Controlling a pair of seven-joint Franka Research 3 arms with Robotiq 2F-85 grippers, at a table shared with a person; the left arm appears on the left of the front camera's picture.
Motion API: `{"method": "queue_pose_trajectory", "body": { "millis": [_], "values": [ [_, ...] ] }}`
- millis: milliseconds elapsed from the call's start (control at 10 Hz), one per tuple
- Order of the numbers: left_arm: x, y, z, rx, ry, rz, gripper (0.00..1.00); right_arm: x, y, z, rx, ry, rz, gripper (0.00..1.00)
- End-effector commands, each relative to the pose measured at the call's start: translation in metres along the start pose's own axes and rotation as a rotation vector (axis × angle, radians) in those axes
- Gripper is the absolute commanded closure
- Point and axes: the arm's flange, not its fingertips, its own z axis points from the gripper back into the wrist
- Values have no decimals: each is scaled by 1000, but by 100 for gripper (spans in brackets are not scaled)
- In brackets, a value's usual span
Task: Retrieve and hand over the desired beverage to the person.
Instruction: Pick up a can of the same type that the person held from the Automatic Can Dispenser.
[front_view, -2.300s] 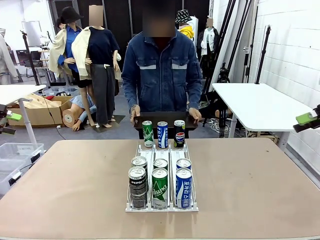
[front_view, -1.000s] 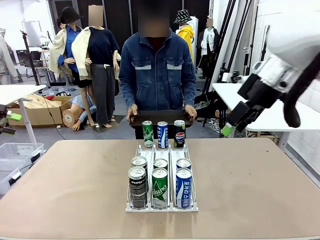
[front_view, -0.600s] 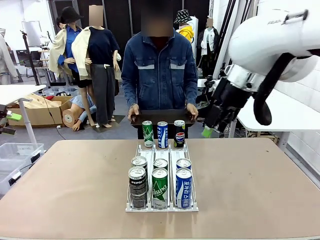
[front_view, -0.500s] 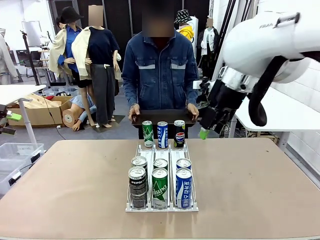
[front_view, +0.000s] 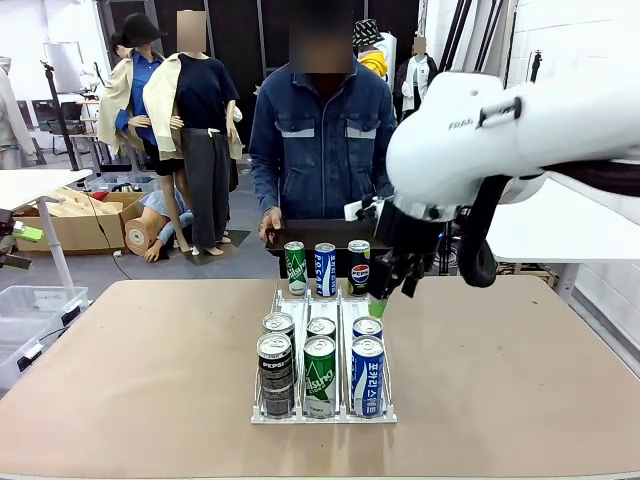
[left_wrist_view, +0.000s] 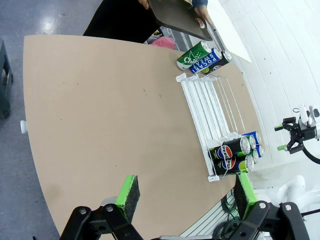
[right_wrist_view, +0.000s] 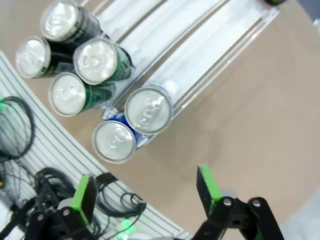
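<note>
Front view: noted person (front_view: 320, 150) at upper centre holding empty tray (front_view: 310, 230) behind three cans (front_view: 325, 268); logged rack (front_view: 322, 303) at lower centre with six more; placed right gripper (front_view: 388, 292) just right of centre, above rack's far right corner. Left wrist view: read left gripper (left_wrist_view: 186, 197) as spread wide, empty, high over table (left_wrist_view: 100, 110). Right wrist view: read right gripper as wide, empty, above blue cans (right_wrist_view: 148, 110) at centre.

Front view, centre right: right arm (front_view: 470, 140) is covering the right end of the tray (front_view: 312, 230) the person (front_view: 318, 150) is holding | lower centre: front cans (front_view: 319, 378) are hiding the labels of the back cans (front_view: 321, 327) | left wrist view, top edge: person is being cropped off.
</note>
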Motion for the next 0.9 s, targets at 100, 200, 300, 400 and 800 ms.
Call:
{"method": "queue_pose_trajectory", "body": {
  "millis": [100, 200, 300, 400, 800],
  "values": [
    [-1, 0, 2, -3, -3, -3, 0, 6, 22, -29, -69, 21, 20, 0],
    [-1, 0, 2, -3, -3, -3, 0, 10, 26, -37, -87, 24, 19, 0],
    [-1, 0, 2, -3, -3, -3, 0, 13, 29, -44, -103, 34, 15, 0],
    [-1, 0, 2, -3, -3, -3, 0, 15, 33, -50, -115, 39, 10, 0],
    [-1, 0, 2, -3, -3, -3, 0, 11, 30, -48, -86, 49, 31, 0]
  ]
}}
